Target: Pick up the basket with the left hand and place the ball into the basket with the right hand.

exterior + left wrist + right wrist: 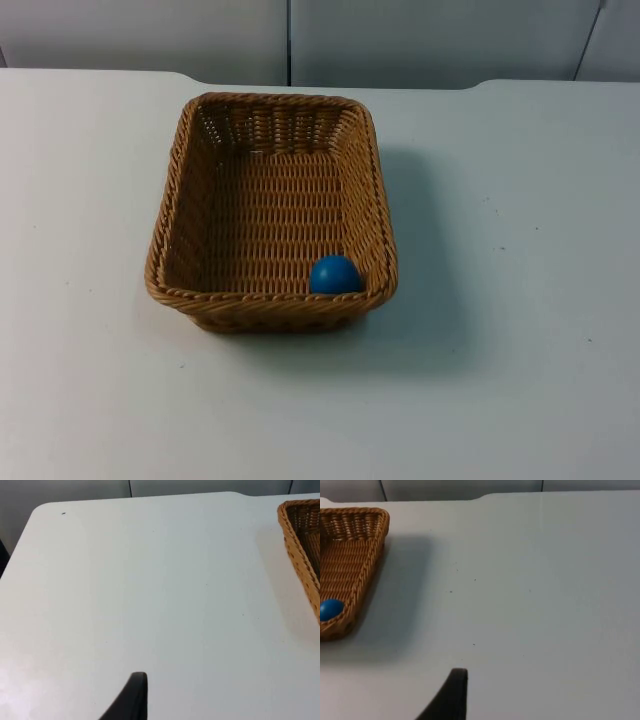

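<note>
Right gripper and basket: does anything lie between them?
Nothing: the right wrist view shows bare white table from the right gripper's fingertip to the basket, which holds the blue ball.

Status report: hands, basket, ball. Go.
Left hand and right hand over bare table, off the basket. Ball inside, near corner. Nothing obstructing.

You're looking at a lab-style test bench rather than a home: a plain white table top [520, 300] runs back to a grey partition wall [420, 40] made of flat panels. The only props on it are a woven basket [172, 235] and the blue ball inside it.
</note>
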